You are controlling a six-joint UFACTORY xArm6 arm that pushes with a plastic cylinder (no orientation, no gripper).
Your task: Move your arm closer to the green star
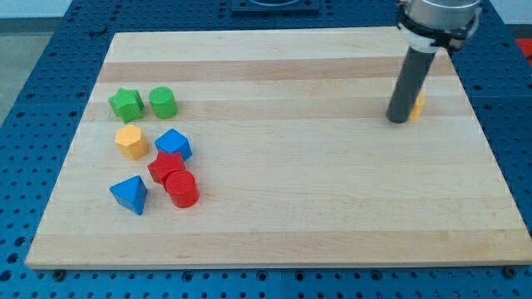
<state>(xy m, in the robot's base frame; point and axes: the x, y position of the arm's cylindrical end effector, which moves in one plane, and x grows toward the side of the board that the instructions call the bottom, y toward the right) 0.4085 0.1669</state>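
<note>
The green star lies near the view's left edge of the wooden board, with a green cylinder-like block just to its right. My tip rests on the board far off at the view's upper right, touching a yellow block that is mostly hidden behind the rod. The tip is well apart from the green star, about two thirds of the board's width to its right.
Below the green blocks sit a yellow hexagon-like block, a blue block, a red star-like block, a red cylinder and a blue triangular block. A blue perforated table surrounds the board.
</note>
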